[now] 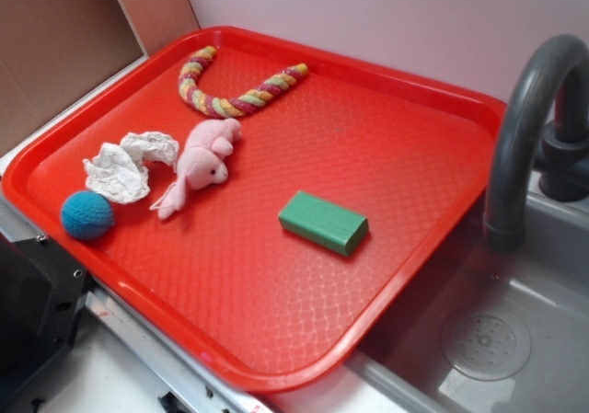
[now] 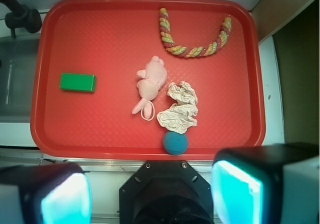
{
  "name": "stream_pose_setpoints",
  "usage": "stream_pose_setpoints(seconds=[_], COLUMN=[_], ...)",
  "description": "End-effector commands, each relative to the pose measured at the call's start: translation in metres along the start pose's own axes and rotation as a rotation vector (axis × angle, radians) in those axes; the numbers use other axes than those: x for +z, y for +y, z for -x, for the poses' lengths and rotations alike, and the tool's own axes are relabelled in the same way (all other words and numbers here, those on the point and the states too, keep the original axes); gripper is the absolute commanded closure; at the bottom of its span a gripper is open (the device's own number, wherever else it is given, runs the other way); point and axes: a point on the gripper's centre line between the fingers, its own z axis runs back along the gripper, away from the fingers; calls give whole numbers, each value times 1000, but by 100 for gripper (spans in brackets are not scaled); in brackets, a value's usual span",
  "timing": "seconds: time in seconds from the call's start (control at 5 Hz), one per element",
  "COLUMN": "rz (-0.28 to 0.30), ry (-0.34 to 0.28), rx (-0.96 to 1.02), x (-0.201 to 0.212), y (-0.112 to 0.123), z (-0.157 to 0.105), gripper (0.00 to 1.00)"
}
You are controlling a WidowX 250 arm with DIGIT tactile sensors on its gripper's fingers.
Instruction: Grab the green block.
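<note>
At the bottom of the wrist view, nearest the lens, the gripper [image 2: 150, 196] shows two pale, cyan-lit fingers [image 2: 237, 194] standing wide apart with nothing between them, well short of any object. Beyond them lies the red tray [image 2: 100, 19]. Just inside its near edge sits the blue knitted ball [image 2: 175, 143], touching a crumpled white paper [image 2: 179, 109]; a pink plush toy [image 2: 149, 87] lies just left of the paper, and a striped rope toy [image 2: 195, 47] curves at upper right.

The green block [image 2: 78, 82] lies flat and alone at the left of the wrist view, well apart from the rest. It looks rigid, light and matte, so probably not slippery. Closing across its short width, at mid-length, seems the surest hold.
</note>
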Motion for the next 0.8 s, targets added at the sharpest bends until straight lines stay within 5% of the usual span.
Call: stream_pose_setpoints(seconds=[0.0, 0.2, 0.4, 0.6], rz=[0, -7, -83, 23], ry=[0, -34, -75, -135], rx=[0, -219, -455, -691], x=[0, -10, -19, -37], y=[0, -12, -29, -48], z=[0, -19, -37, -61], gripper=[0, 0, 0, 0])
